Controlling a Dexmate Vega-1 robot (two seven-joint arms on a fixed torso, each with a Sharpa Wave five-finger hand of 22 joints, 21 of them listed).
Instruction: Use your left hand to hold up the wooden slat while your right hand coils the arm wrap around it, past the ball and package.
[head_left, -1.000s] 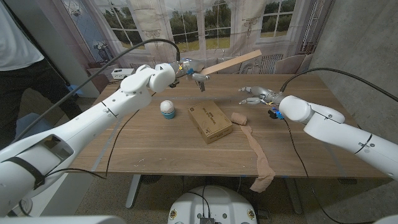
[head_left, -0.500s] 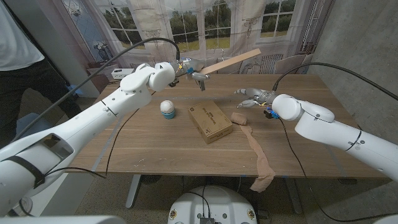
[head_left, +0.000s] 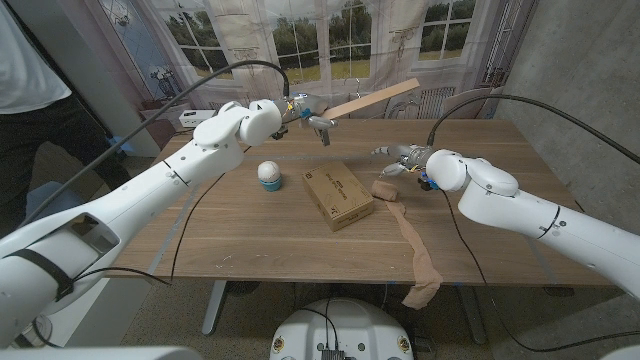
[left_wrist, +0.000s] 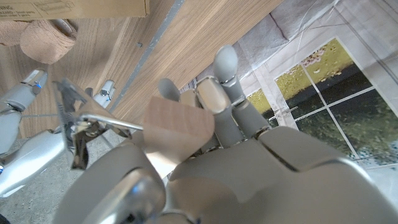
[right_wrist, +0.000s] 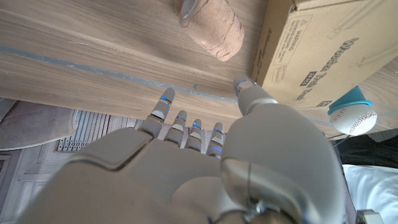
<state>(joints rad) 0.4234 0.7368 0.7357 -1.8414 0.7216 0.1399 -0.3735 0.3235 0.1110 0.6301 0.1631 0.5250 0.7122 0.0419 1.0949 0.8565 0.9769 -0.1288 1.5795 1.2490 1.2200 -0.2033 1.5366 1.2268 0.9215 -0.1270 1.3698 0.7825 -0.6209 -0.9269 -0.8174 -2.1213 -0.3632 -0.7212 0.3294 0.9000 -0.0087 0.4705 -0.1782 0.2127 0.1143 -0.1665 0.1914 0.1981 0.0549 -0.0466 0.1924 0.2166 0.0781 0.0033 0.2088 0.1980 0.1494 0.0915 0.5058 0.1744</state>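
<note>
While slat (head_left: 368, 100) aloft: right hand (head_left: 402, 160) beside wrap roll (head_left: 384, 189).

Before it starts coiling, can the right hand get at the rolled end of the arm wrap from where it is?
Probably yes: the open right hand hovers just behind the arm wrap, nothing between; the package sits beside it.

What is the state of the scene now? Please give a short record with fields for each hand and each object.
left hand: holds the long pale wooden slat up above the table
right hand: fingers apart, holds nothing, near the roll
beige arm wrap: rolled end beside the box, loose tail running to the near table edge
brown cardboard package: on the wooden table
white ball: left of the package
</note>
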